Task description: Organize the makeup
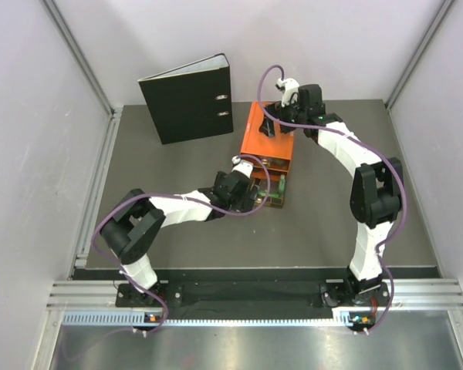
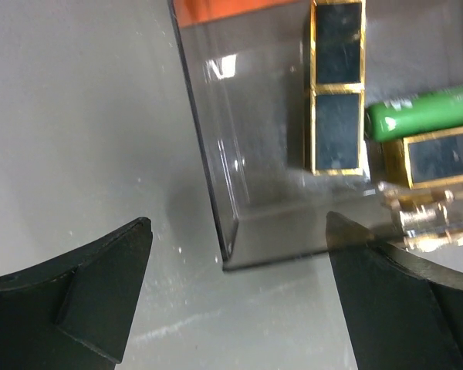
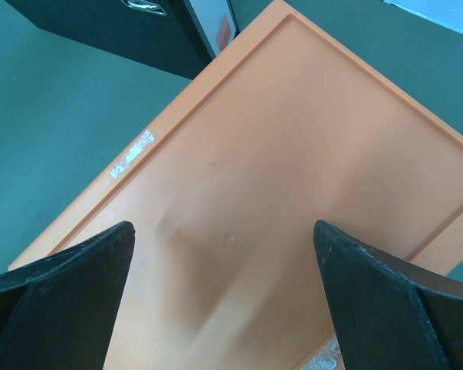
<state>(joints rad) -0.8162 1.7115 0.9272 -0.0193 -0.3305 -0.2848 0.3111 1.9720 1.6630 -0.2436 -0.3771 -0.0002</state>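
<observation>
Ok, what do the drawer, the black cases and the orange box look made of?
Drawer: probably clear smoky plastic; glossy and see-through, with reflections on its floor. Black cases: glossy black panels with shiny gold edging; plastic or metal, unclear. Orange box: matte opaque plastic by the look, faintly scuffed, with a raised rim.

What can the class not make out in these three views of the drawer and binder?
Top view: contents of the drawer, too small and partly covered by the left gripper.
Left wrist view: the green stick and one black case, cut off by the right edge.
Right wrist view: the binder, cut by the top edge.
</observation>
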